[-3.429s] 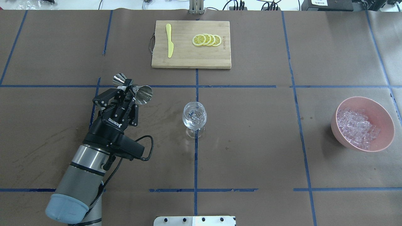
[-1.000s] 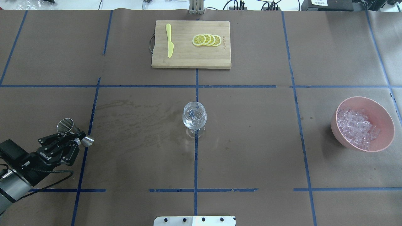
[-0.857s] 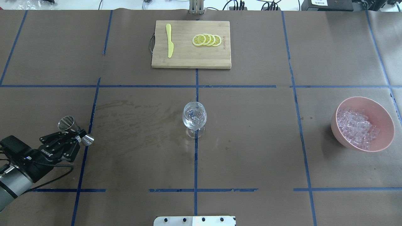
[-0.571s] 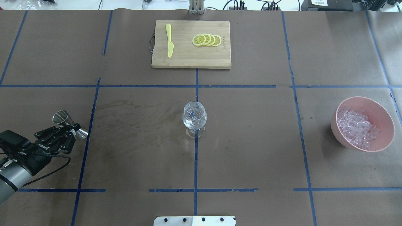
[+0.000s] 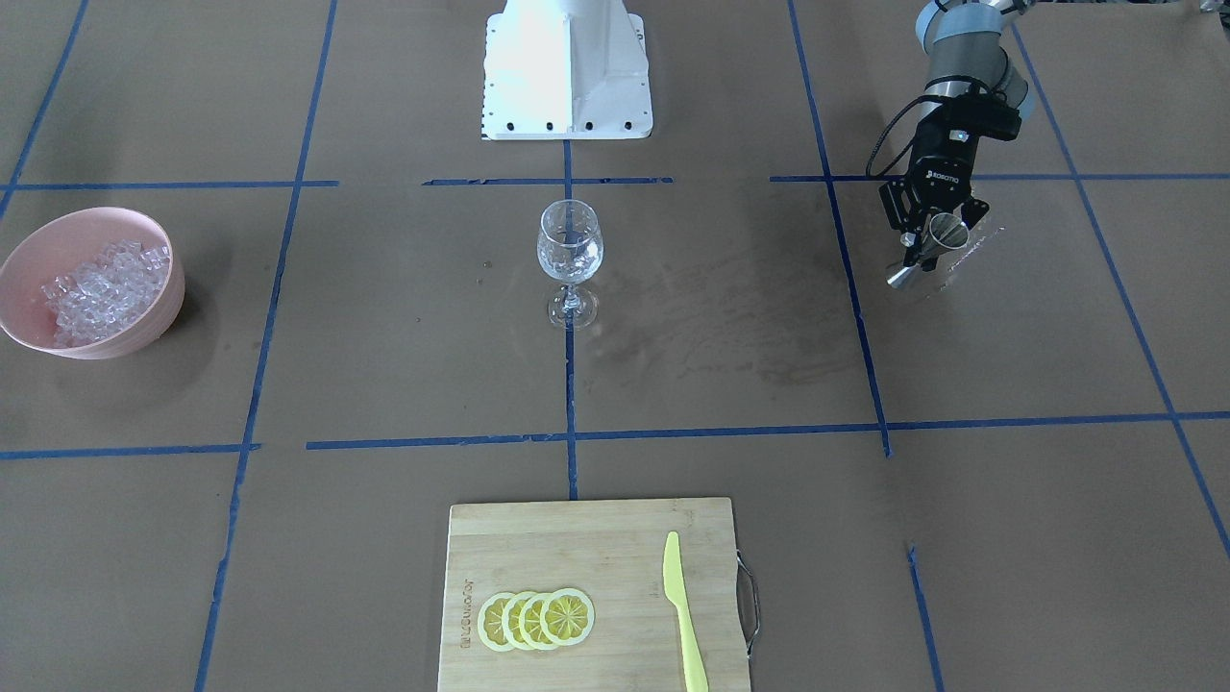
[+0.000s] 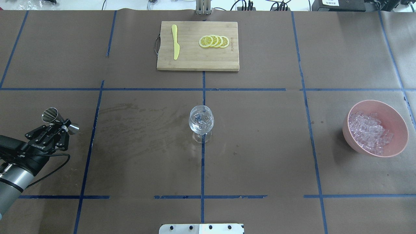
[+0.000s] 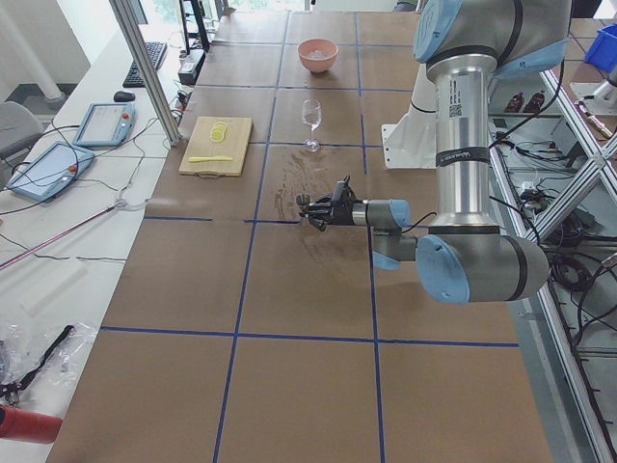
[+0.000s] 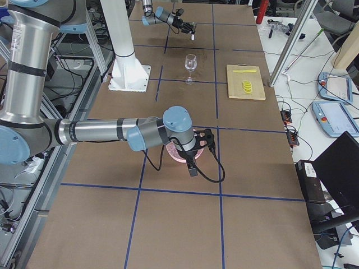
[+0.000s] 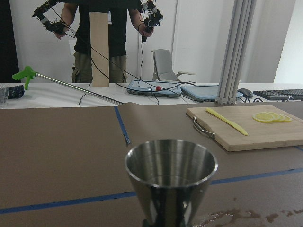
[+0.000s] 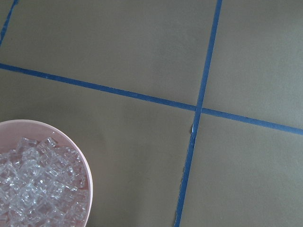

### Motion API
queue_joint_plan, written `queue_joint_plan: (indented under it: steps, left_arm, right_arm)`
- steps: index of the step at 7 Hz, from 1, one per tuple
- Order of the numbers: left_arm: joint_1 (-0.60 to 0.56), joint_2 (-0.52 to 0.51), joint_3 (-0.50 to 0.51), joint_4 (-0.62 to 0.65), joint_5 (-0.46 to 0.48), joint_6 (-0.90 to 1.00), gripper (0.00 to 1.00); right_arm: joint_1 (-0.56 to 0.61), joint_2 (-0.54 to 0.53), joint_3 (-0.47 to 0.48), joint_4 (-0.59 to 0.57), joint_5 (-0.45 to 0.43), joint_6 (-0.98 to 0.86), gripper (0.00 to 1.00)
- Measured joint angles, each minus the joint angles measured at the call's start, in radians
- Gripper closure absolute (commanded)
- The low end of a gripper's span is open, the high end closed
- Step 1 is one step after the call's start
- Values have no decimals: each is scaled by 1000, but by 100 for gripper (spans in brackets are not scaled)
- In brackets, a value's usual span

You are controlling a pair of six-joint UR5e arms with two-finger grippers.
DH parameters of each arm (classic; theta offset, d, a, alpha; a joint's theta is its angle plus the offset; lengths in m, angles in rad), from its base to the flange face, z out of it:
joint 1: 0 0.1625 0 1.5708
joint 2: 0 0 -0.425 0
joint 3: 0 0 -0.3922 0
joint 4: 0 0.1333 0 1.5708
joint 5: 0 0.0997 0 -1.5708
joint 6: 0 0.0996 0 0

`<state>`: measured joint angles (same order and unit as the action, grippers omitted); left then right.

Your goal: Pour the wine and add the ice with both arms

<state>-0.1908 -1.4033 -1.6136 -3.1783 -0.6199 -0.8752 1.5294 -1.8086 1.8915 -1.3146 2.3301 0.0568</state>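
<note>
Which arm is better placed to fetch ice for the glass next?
Right, probably. The right arm has the pink bowl of ice in its wrist camera's view, while the left gripper, at the table's opposite end, is shut on a measuring cup.

From where I stand the light is bright and even, coming from overhead, so the brown bench (image 6: 260, 156) looks flat and matte with no hard shadows. The pink bowl (image 6: 396, 120) throws only a soft, blurred shadow on the side facing the stemmed glass (image 6: 201, 122), which carries small sparkles; the ice (image 6: 369, 133) glitters too. In the front-facing view the white base (image 5: 567, 67) is washed out to near pure white. The left wrist view shows smooth reflections on the steel jigger (image 9: 171, 189), and a person (image 9: 120, 28) far behind is a dark shape against a glaring wall. The right wrist view has a yellow-green cast. In the left side view the metal post (image 7: 143, 63) leans, splayed by the wide lens.
</note>
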Motion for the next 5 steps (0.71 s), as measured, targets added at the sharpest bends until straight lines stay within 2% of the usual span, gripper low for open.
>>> queue_joint_plan:
  steps: [5]
  left_arm:
    - [4,-39,68,22,-5,5,100]
  right_arm:
    - [0,-1,-1,0,0,0,0]
